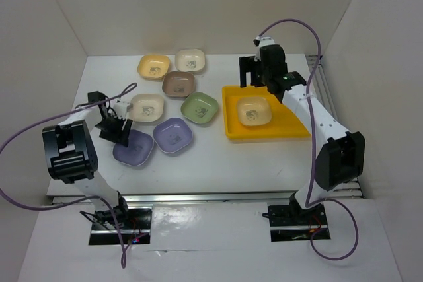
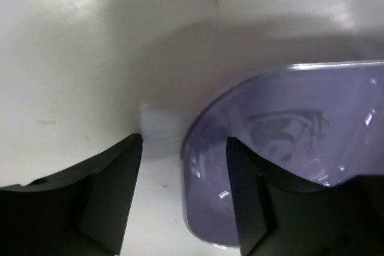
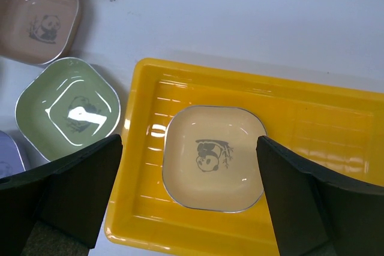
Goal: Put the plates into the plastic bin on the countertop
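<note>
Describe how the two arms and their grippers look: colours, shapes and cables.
Both the left arm and the right arm have white links and bulky black joint housings. A purple cable loops along each. The left gripper and right gripper have black, wedge-shaped fingers. No markings are readable.

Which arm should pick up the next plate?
Left. The left gripper straddles the rim of a lilac plate; the right gripper hangs open over the cream plate in the bin.
</note>
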